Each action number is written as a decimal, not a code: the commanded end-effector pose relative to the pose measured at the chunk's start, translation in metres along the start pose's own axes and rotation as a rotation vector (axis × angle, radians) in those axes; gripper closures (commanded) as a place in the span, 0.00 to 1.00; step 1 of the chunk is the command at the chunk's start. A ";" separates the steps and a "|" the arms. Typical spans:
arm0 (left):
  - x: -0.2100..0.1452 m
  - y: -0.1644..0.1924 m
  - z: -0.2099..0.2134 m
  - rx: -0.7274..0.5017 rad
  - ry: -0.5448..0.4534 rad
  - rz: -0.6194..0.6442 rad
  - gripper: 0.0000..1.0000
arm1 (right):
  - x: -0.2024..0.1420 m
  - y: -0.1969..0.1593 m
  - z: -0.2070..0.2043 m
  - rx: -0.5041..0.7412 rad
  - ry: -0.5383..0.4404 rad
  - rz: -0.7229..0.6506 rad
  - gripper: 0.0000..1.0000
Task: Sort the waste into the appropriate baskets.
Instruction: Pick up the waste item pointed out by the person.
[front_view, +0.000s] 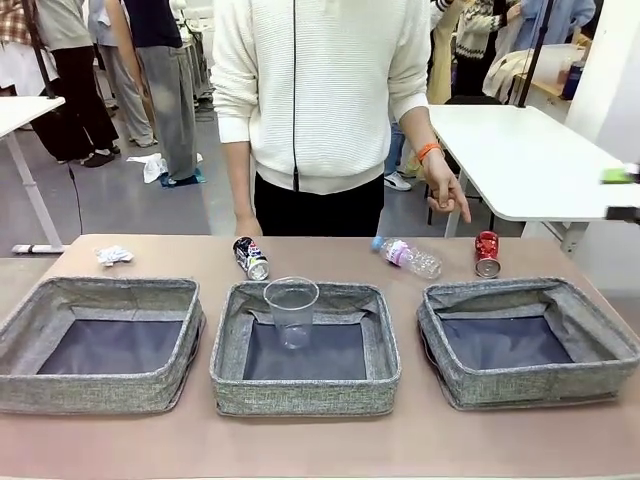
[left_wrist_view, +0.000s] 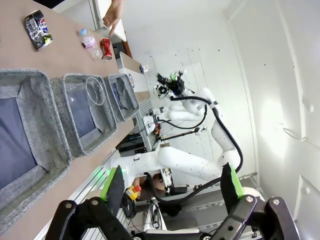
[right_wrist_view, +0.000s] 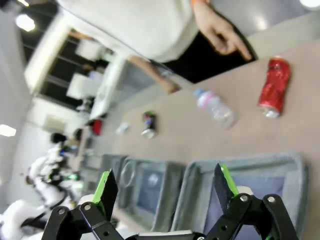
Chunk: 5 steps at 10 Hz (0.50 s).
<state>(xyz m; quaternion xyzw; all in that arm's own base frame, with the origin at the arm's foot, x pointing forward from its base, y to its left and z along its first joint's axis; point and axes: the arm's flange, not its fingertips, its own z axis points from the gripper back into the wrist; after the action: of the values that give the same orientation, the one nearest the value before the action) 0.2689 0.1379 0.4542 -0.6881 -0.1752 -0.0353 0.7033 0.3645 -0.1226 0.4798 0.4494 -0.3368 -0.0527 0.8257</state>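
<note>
The waste is being shown mostly on the table (front_view: 320, 445), behind three baskets. From the left, crumpled paper (front_view: 113, 255) is lying beyond the left basket (front_view: 90, 390) and a dark can (front_view: 251, 257) beyond the middle basket (front_view: 300, 395). A bottle (front_view: 408, 257) and a red can (front_view: 487, 253) are lying near the right basket's (front_view: 530, 385) far side, where a person's hand (front_view: 445, 190) is pointing down. A clear cup (front_view: 292, 310) is standing in the middle basket; whether it is touching the far wall is hard to tell. Nothing is being grasped: the left claw (left_wrist_view: 172, 185) and the right claw (right_wrist_view: 165, 182) are being held spread wide. A first pick is judged pending, calling for a reach over a basket. The right wrist view is blurred.
</note>
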 end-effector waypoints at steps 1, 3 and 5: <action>-0.001 -0.007 0.002 -0.007 0.004 0.012 0.00 | 0.045 0.024 -0.070 -0.601 0.258 0.074 0.00; -0.001 -0.007 0.002 -0.007 0.004 0.012 0.00 | 0.067 0.019 -0.118 -0.818 0.419 0.118 0.00; -0.001 -0.007 0.002 -0.007 0.004 0.012 0.00 | 0.071 0.002 -0.137 -0.843 0.527 0.093 0.00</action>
<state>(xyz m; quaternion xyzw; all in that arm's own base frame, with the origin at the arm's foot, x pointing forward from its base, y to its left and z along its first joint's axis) 0.2688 0.1381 0.4546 -0.6876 -0.1755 -0.0354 0.7037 0.4905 -0.0416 0.4521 0.1345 -0.2376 -0.0439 0.9610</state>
